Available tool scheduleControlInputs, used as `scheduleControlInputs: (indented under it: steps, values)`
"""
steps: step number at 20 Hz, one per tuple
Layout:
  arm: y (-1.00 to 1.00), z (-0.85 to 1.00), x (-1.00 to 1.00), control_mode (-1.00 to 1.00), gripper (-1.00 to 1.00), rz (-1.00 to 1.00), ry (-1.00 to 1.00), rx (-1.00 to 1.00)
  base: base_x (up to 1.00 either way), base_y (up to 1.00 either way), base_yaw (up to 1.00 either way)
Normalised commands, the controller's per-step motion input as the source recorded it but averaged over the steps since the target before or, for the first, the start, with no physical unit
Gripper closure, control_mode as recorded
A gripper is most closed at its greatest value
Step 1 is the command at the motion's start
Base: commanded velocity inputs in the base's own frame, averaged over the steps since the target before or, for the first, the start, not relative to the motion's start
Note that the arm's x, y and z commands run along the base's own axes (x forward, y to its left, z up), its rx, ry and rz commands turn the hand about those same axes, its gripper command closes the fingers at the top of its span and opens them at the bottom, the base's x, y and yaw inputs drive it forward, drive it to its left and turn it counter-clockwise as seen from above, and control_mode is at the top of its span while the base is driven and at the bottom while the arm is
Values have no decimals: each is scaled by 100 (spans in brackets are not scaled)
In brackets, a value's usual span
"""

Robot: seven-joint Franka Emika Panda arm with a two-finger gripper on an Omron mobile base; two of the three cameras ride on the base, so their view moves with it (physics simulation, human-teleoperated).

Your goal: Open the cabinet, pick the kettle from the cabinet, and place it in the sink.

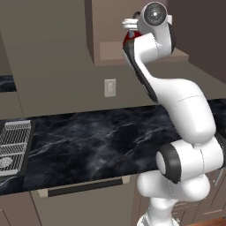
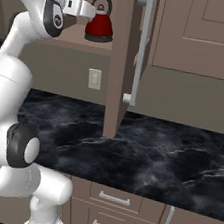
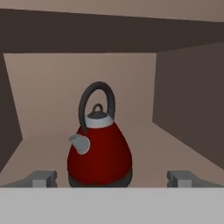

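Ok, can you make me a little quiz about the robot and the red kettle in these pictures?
1. True or false: the cabinet door is open.
2. Where does the kettle stand? A) in the sink B) on the cabinet shelf C) on the counter
3. Fill in: the gripper is ____, with one fingertip either side of the kettle.

Key: 1 true. 2 B. 3 open; in the hand view the fingertips stand wide apart and do not touch the kettle.
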Motion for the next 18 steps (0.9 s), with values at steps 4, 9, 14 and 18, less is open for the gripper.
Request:
scheduleControlInputs:
  steps: [4, 9, 14, 18]
  values:
    - [9, 0, 34, -100, -100, 0, 0, 0, 0, 0, 0]
    - [2, 0, 32, -100, -100, 0, 1, 0, 0, 0, 0]
    - [0, 0, 32, -100, -100, 0, 1, 0, 0, 0, 0]
    - [0, -2, 33, -100, -100, 0, 3, 0, 0, 0, 0]
